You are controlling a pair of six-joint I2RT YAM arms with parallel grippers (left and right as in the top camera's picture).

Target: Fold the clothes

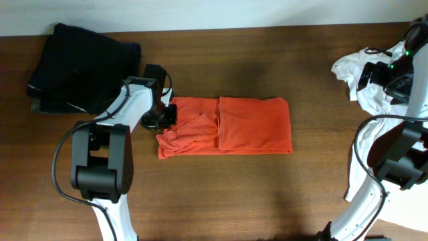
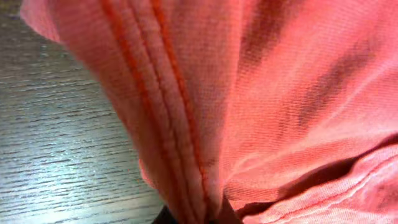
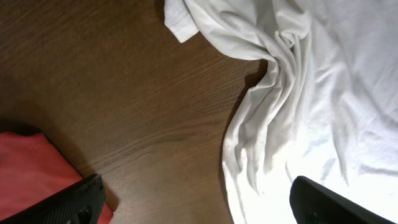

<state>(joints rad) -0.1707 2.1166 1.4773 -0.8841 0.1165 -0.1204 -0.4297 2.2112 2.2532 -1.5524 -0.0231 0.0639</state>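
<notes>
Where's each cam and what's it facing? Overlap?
Overhead: above the table, looking straight down; left arm, right arm, orange shirt, white shirt, black clothes.
Left wrist: on left gripper, tight against the pinched orange shirt; gripper barely shows.
Right wrist: looks down on white shirt, table; open right gripper at bottom.
Shared: overhead and right wrist show both shirts.
</notes>
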